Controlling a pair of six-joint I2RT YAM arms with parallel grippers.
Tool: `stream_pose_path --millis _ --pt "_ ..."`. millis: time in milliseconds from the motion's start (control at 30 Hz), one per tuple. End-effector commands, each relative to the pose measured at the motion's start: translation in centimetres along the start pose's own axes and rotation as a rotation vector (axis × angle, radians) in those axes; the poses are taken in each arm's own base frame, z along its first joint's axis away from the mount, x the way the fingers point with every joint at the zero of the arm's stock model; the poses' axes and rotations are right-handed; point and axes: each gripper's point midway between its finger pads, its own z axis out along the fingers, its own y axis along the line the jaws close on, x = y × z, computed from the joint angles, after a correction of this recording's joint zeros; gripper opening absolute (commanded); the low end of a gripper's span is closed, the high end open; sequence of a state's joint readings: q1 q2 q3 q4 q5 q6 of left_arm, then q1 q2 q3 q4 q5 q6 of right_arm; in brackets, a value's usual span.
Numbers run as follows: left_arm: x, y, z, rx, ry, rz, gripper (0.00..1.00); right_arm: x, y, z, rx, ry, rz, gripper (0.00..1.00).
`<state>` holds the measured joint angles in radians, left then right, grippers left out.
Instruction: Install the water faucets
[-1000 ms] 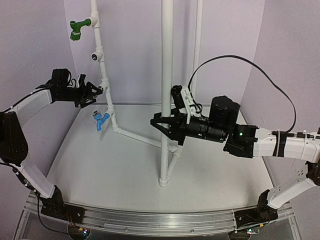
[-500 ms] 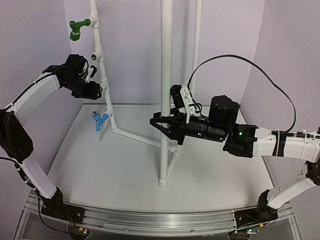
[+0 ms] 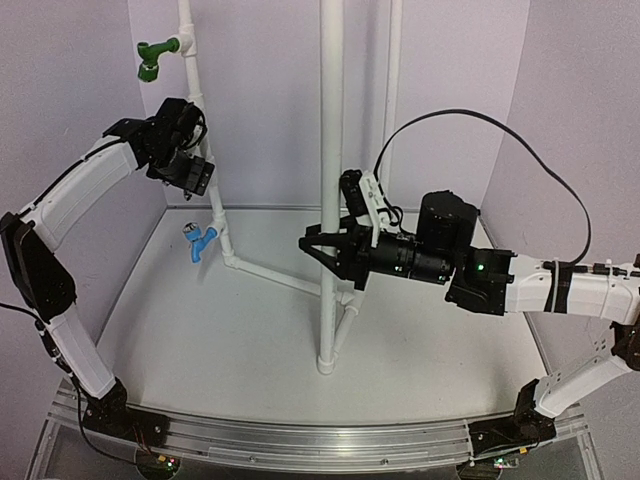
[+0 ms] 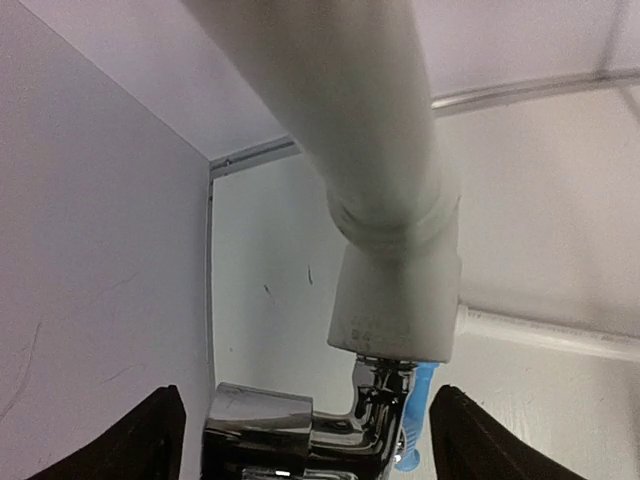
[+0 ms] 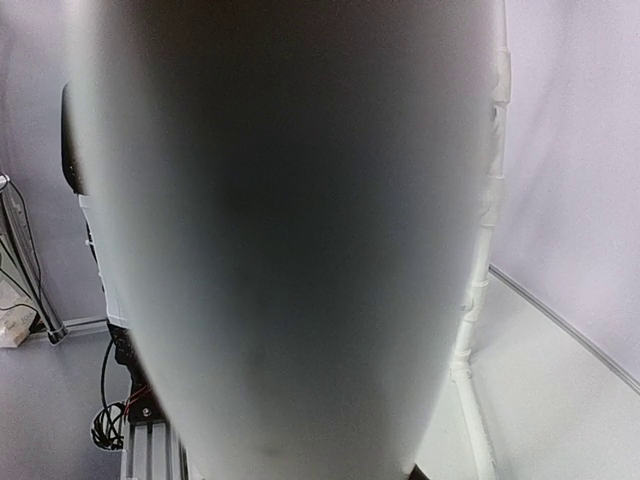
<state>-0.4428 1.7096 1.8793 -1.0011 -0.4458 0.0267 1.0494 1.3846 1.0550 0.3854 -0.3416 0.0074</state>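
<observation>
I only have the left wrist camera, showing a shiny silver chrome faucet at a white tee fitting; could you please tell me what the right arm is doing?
Observer: The right claw is closed around the thick upright white pipe in the centre.
Operator: Thank you. Are any other faucets already mounted?
Observer: A green plastic faucet sits near the top of the thin white pipe.
Operator: And lower down?
Observer: A bright blue plastic faucet is mounted on the same pipe, just above its lower bend.
</observation>
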Motion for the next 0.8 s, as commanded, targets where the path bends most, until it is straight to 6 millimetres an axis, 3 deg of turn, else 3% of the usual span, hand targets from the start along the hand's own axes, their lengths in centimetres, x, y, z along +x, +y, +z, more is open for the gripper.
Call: stream_pose_path --millis 0,167,367,433,533,767 --pt "-5.7 2.5 -8.3 0.080 -0.295 -0.205 0.99 -1.7 2.4 0.3 -0.104 -0.025 0.168 0.00" --pt "-5.9 2.8 -11.7 0.182 -0.351 -0.287 1.00 -1.7 2.4 0.3 -0.106 -0.024 0.170 0.00" --pt "-2.9 6.4 -13.4 0.231 -0.355 -0.492 1.00 -1.5 2.4 0.4 -0.110 -0.019 0.175 0.00" --pt "-1.9 7.5 -13.5 0.293 -0.368 -0.581 0.99 -1.5 2.5 0.5 -0.113 -0.018 0.177 0.00" --pt "-0.6 7.7 -12.7 0.394 -0.332 -0.688 0.99 -1.5 2.5 0.6 -0.117 -0.016 0.177 0.00" --pt "-0.1 4.6 -10.5 1.024 -0.268 -1.023 0.95 -1.3 2.5 0.7 -0.119 -0.010 0.181 0.00"
